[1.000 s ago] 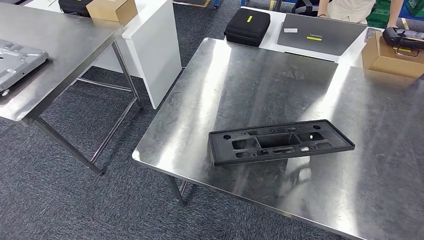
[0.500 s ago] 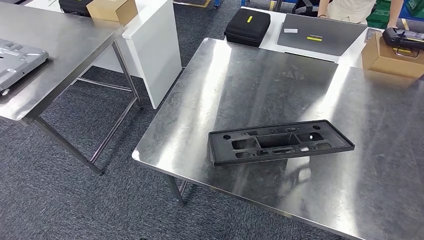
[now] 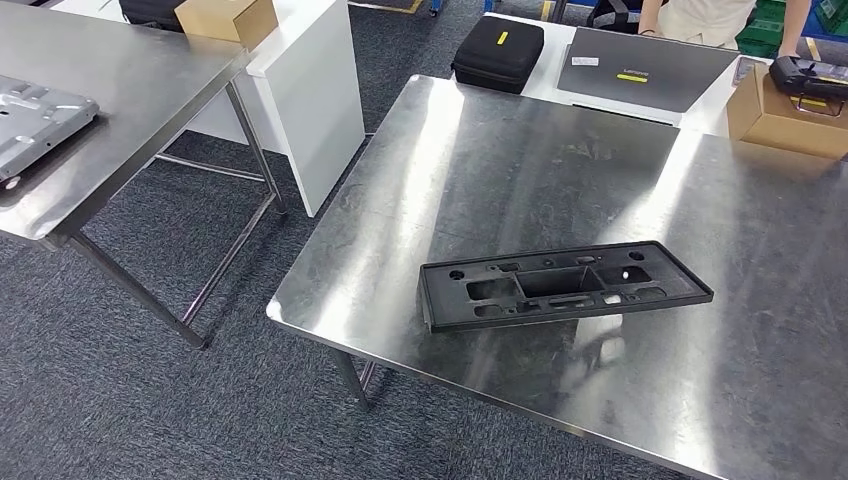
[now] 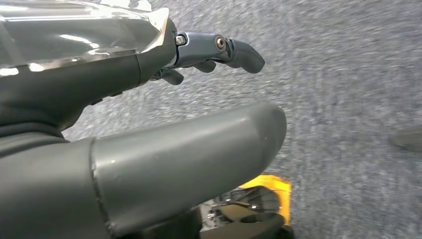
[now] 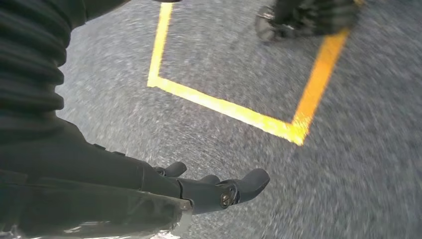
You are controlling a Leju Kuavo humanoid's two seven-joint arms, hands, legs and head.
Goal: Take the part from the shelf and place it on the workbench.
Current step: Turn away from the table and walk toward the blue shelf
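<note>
The part (image 3: 565, 286), a long black plastic tray with several rectangular openings and small holes, is lying flat on the steel bench (image 3: 520, 170), close to the near edge and running slightly askew to that edge. Nothing is touching it.

The left hand (image 4: 149, 99) is hanging above grey carpet (image 4: 348, 74) in the left wrist view; its thick thumb is extending forward and its darker fingers (image 4: 234, 50) are lying loosely apart with a slight curl, holding nothing. The right hand (image 5: 164, 194) is likewise hanging over the carpet in the right wrist view, beside yellow floor tape (image 5: 224, 107) (three strips meeting at two corners). Its fingers (image 5: 246, 184) are reaching outward, lightly spread, and gripping nothing.

At the far edge of the bench, a black zip case (image 3: 497, 53) and a closed grey laptop (image 3: 645, 68) are resting on an adjoining white surface, and a cardboard box (image 3: 785, 115) is sitting at the far right corner with a dark handheld device (image 3: 812, 75) on top of it. A person (image 3: 705, 18) is standing behind the laptop. To the left, a second steel bench (image 3: 140, 90) is carrying a pressed metal panel (image 3: 35, 118) near its left end and another cardboard box (image 3: 228, 18) is sitting on a white surface beyond its far end.
</note>
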